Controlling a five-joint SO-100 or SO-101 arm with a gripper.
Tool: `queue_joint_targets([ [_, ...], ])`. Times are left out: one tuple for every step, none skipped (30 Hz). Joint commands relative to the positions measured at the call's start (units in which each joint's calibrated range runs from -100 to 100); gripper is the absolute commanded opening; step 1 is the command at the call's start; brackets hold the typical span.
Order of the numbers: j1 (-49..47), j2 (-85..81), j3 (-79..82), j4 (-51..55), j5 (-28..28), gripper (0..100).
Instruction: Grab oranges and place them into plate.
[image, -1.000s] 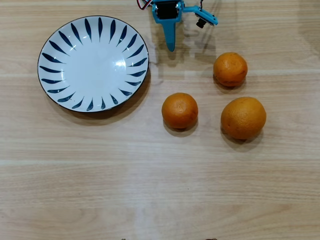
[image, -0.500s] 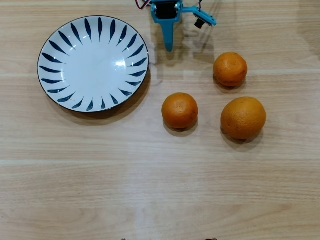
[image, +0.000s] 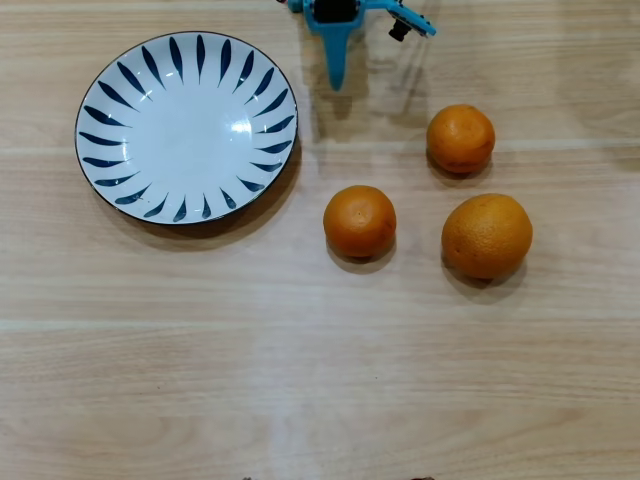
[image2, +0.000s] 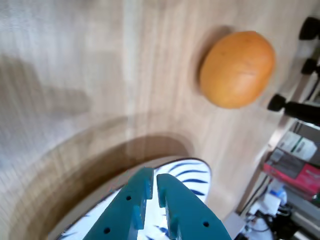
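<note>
The tool sits at the top edge of the overhead view, between the plate and the nearest small orange, over bare bench. In the wrist view its two teal fingers lie almost together with only a thin slit between them and nothing held; the tool is closed and empty.

All three oranges rest on the bench, none on the plate. The second small orange lies just right of the plate's lower rim; the large paler orange lies further right, near the other two but touching neither. The fruit is spaced so that fingers could likely pass either side of each.

The plate is empty. The wrist view shows the plate rim behind the fingertips and one orange up the frame; which one cannot be told.

Judgement: no fruit placed. The tool must open before any approach.
</note>
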Motion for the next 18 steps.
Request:
queue_joint_targets([
  [-3.19, 18.74, -19.47, 0.18, 0.16, 2],
  [-3.92, 22.80, -22.73, 0.18, 0.16, 2],
  [-4.73, 26.52, -25.81, 0.27, 0.10, 2],
  [-5.61, 30.24, -28.71, 0.35, 0.05, 2],
  [-6.50, 33.70, -31.33, 0.61, 0.05, 2],
  [-7.06, 37.08, -34.14, 1.38, 0.00, 2],
  [-7.39, 40.38, -36.86, 2.41, -0.42, 2],
  [-7.47, 43.25, -39.66, 3.79, -1.41, 2],
  [-7.47, 46.04, -42.47, 5.25, -2.41, 2],
  [-7.47, 48.66, -45.28, 6.71, -3.40, 2],
  [-7.39, 51.28, -48.26, 8.09, -4.13, 2],
  [-7.23, 53.65, -51.07, 9.38, -4.65, 2],
  [-7.23, 55.85, -53.88, 10.67, -5.07, 2],
  [-7.15, 58.05, -56.96, 12.04, -5.54, 2],
  [-7.15, 60.08, -60.13, 13.33, -6.07, 2],
  [-7.06, 62.27, -63.20, 14.88, -6.80, 2],
  [-6.66, 66.42, -69.81, 18.06, -8.78, 2],
  [-6.34, 68.36, -73.25, 19.43, -10.04, 2],
])
